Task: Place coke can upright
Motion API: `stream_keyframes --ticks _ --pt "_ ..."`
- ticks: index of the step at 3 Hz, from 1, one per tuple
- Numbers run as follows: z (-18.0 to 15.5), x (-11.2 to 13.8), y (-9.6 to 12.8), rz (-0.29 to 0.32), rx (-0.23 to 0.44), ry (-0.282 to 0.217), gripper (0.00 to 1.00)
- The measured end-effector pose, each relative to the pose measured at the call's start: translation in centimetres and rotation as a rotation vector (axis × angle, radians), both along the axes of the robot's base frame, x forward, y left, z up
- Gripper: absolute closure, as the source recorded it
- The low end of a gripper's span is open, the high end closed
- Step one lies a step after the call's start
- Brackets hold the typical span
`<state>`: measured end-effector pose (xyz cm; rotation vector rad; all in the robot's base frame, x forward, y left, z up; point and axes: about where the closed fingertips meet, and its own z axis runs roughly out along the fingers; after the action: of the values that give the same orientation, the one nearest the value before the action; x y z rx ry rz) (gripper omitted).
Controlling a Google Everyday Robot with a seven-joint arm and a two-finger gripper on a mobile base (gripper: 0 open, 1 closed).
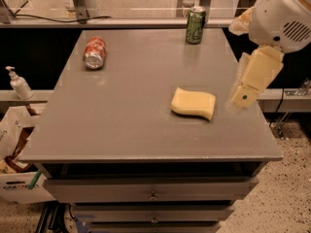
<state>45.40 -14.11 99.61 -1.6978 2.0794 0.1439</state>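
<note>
The task is at its beginning. The coke can (94,52) lies on its side on the grey worktop (126,115), at about 10 o'clock from the middle, near the far left corner. One silver end points toward the near side. Nothing touches it, so it is not yet grasped, lifted or turned. All the work is left: to reach the can, to take it, to turn it and to set it on its base.

The gripper (241,100) hangs at about 3 o'clock, over the right edge of the worktop and pointing down. It is just beside the yellow sponge (193,103) and well apart from the coke can, almost the whole worktop away. It holds nothing and seems to touch nothing. Whether it is open or closed cannot be told from this side.

A green can (196,25) stands upright at about 1 o'clock, near the far edge, and it is not the target. To reach the coke can, the arm probably has to cross the worktop toward 10 o'clock, passing over the sponge.
</note>
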Motion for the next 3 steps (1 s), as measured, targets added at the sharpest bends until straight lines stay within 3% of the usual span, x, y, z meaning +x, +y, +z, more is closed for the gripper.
stream_keyframes --ticks 1,2,3 --pt "-0.5 1.2 0.9 -0.030 -0.009 0.023 0.00" --pt "-0.8 3.7 3.2 -0.064 0.002 0.037 0.00" --pt "-1.6 7.7 6.9 -0.057 0.040 0.055 0.00"
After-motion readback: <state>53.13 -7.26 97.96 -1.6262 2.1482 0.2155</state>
